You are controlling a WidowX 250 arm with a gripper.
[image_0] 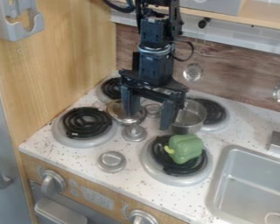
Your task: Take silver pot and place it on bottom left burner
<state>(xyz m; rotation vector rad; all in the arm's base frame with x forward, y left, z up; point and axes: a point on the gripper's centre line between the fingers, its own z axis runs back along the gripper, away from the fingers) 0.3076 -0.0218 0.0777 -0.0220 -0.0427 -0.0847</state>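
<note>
A straight low path from the pot to the bottom left burner meets the metal dish and the small metal stand; above them the way is open. That burner has free room over its coil. The green pepper obstructs the bottom right burner, and the wooden side panel bounds the left.

The speckled bench holds four burners, a green pepper on the front right one, a silver pot at the back right, knobs and a sink.
</note>
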